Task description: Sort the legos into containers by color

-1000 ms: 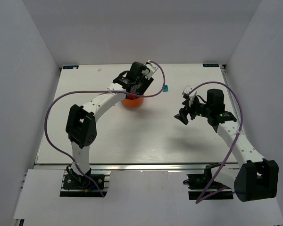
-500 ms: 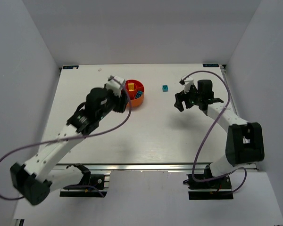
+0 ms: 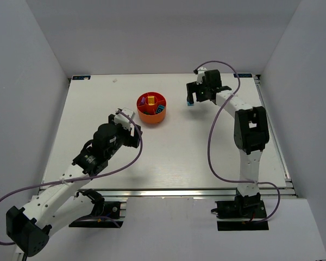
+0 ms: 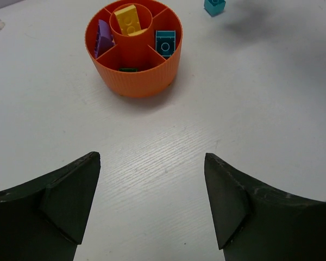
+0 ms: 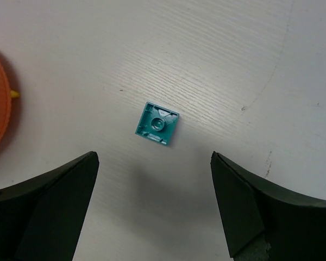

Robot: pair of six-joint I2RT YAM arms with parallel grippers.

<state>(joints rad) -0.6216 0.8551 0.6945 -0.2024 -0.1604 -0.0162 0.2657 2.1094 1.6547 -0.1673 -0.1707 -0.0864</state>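
Currently the loose cyan brick [image 5: 157,124] lies on the table [image 3: 179,152] to the right of the bowl [image 4: 136,81], apart from it. It is flipped over, hollow underside and inner tube facing up. Its outline is square, so it has no long axis, and its edges sit slightly askew to the fingers of the right gripper [image 5: 154,161]. That gripper hangs directly over it with its jaws spread wide and gripping nothing; the brick lies just beyond the two fingertips, touching neither. The left gripper [image 4: 152,163] is likewise spread and empty, on the near side of the bowl and pointed at it across bare table. Inside the bowl, a yellow brick [image 4: 127,19] fills the central hub, studs up, its long axis running away from the left wrist camera and leaning a little to the left. A purple piece [image 4: 102,39] leans in the left wedge, a second cyan brick [image 4: 165,42] lies with its hollow underside showing in the right wedge, and a dark green piece [image 4: 128,69] barely shows in the near wedge. The tabletop is white with a faint wood grain and a few scuffs. Plain white walls [image 3: 163,38] enclose it at the back and on both sides.
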